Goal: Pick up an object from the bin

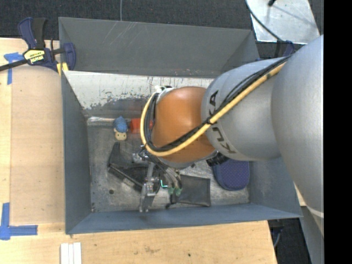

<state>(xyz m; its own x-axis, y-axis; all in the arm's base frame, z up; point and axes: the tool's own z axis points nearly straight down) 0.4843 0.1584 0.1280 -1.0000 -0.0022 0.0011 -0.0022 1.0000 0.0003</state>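
Camera view: the arm (258, 114) was seen reaching in from the right, and its orange cover (176, 120) was hung over the middle of the bin (74, 164). A yellow cable (242, 95) was looped round that cover. Down low, the gripper (157, 194) was set close to the floor near the front wall. Whether it was wide or narrow could not be told, as the wrist was in the way. To its left, a black angled piece (122, 166) was laid flat on the floor, just beside the gripper. To its right, a dark flat pad (195, 191) was laid against the front wall, again just beside the gripper. Which of the two was being worked on could not be told. Further right, a blue round mesh thing (232, 176) was tucked partly under the arm. Well apart, at the back left, a small toy (120, 128) with a blue top was stood near the rear wall.
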